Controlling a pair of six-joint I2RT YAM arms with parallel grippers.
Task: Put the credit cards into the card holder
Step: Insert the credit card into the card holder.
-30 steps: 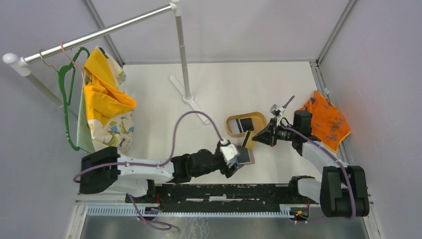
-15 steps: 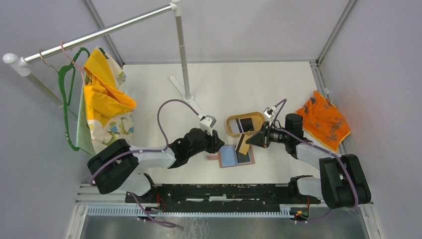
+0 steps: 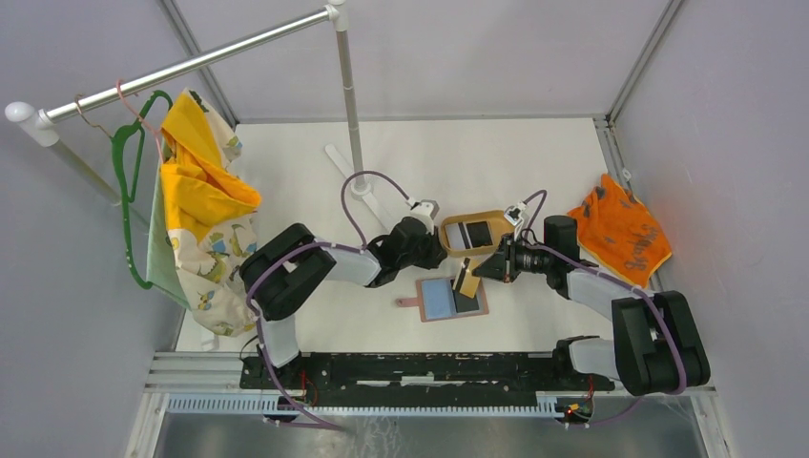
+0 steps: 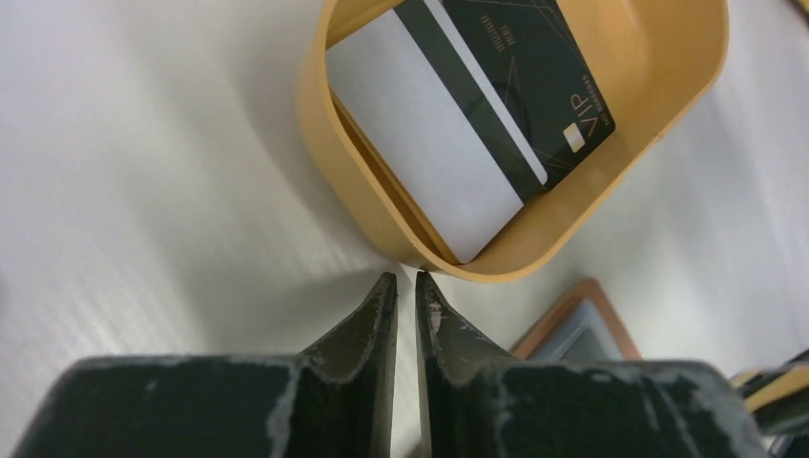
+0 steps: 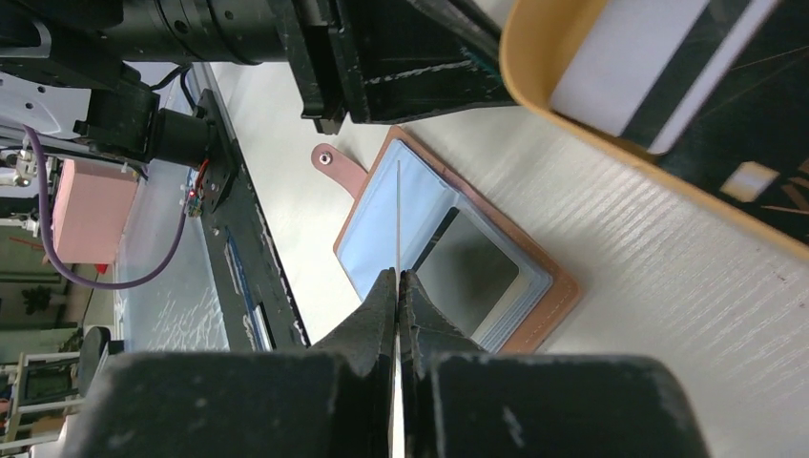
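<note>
**Right wrist view: gold card pinched edge-on above the open card holder**

Right wrist footage shows the right hand (image 5: pixel 396 279) with its two fingers pressed together on a gold card (image 5: pixel 397 215). The card is seen edge-on as a thin pale line running away from the fingertips. That line lies over the card holder (image 5: pixel 448 258), which is spread open flat on the white surface (image 5: pixel 668 277), its pale blue inner pages up and one clear pocket showing dark. Whether the card's far edge touches the pages cannot be told. The snap tab (image 5: pixel 329 157) sticks out from the middle of the holder's far edge.

From above, the card holder (image 3: pixel 452 300) sits on the surface just nearer than the tan tray (image 3: pixel 442 239). The gold card (image 3: pixel 465 279) stands tilted over its right half, held by the right hand (image 3: pixel 477 271), which reaches in from the right.

The left hand (image 3: pixel 434 254) is beside the tray's left end. Its own camera shows the left hand (image 4: pixel 405 279) with the fingers nearly together, only a narrow slit between them and nothing in it. The tips hang just short of the tray's (image 4: pixel 320 143) outer wall. Two cards lie in the tray, overlapping: a white card (image 4: pixel 420 143) with a dark stripe and a black card (image 4: pixel 534 72) marked VIP. A corner of the card holder (image 4: pixel 582 324) shows past the tray.
</note>
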